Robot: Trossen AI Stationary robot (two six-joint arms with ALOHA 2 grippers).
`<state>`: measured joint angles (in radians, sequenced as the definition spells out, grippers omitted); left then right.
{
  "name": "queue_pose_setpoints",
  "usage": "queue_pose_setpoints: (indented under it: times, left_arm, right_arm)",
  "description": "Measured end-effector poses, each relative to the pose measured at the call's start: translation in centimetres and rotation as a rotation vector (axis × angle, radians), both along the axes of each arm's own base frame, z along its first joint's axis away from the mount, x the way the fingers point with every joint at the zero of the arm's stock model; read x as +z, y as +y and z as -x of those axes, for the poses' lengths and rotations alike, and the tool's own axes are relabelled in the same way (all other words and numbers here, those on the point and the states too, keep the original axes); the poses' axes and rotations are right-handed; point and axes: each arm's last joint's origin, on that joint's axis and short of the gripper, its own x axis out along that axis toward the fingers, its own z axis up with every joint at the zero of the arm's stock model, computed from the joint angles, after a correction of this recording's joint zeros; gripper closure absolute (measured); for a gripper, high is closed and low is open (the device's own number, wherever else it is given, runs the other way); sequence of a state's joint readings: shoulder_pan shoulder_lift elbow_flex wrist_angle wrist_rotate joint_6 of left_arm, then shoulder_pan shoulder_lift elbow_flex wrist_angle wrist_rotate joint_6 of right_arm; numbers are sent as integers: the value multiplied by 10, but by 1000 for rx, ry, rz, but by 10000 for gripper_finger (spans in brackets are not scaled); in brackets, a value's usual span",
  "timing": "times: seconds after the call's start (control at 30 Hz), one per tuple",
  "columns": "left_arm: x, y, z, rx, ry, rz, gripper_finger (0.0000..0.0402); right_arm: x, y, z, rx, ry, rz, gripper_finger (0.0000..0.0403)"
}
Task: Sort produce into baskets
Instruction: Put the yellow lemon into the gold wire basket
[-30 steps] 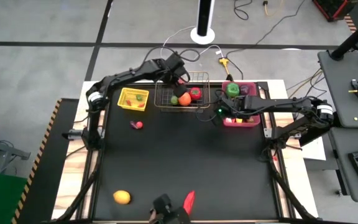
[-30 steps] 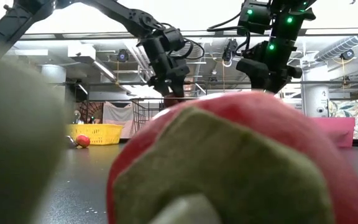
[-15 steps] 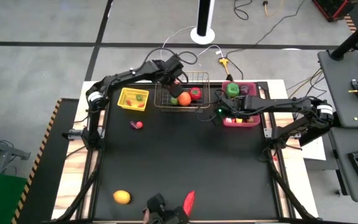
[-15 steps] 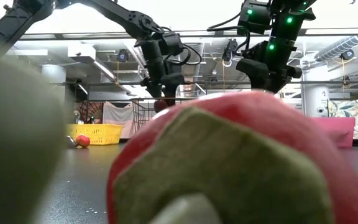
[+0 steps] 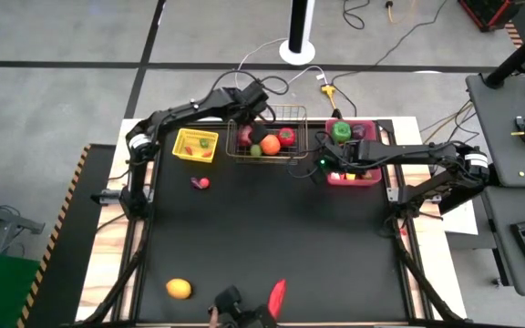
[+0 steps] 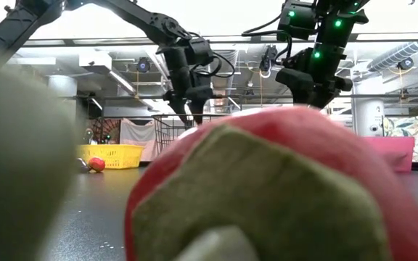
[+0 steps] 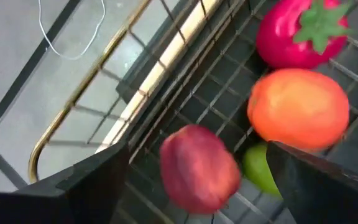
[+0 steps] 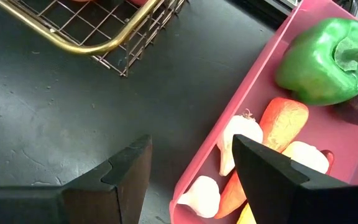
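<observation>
I see my left gripper (image 7: pixel 194 186) spread wide over the wire basket (image 5: pixel 292 114); a dull red fruit (image 7: pixel 199 169) lies inside (four pieces there). Right gripper (image 8: pixel 191 168) gapes empty at the pink bin (image 8: pixel 253 81).

The tabletop (image 5: pixel 272 237) is black. At its far edge stand a yellow tray (image 5: pixel 194 144), a bare wire basket (image 5: pixel 292 152) with a brass-coloured rim, and a magenta bin (image 5: pixel 363 178). The basket holds a dark red fruit (image 7: pixel 197 168), an orange one (image 7: pixel 298 109), a red tomato (image 7: pixel 294 34) with a green top and a green piece (image 7: pixel 260 171). The bin holds a green pepper (image 8: pixel 325 59).
</observation>
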<state>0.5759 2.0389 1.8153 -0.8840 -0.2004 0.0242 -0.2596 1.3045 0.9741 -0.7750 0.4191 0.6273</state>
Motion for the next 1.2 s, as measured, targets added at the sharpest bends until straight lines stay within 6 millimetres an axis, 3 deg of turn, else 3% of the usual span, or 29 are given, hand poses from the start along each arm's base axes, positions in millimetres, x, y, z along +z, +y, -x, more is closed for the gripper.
queue_pose_setpoints:
  times: [0.13,0.27,0.5,0.67,0.9,1.2]
  left_arm:
    - [16,-15,3,-28,18,11,43]
    - [39,-45,8,-94,23,6,43]
    - [89,-118,17,-235,-61,-22,43]
    - [109,-172,33,-274,-116,-22,43]
    - [102,-243,74,-211,-77,46,43]
    - [71,-324,131,-227,-23,223,43]
  right_arm:
    - [0,0,0,3,2,1,186]
    - [0,0,0,17,6,6,186]
    - [0,0,0,32,13,11,186]
    - [0,0,0,33,12,11,186]
    - [1,0,-1,33,8,12,186]
    - [1,2,-3,45,-9,17,186]
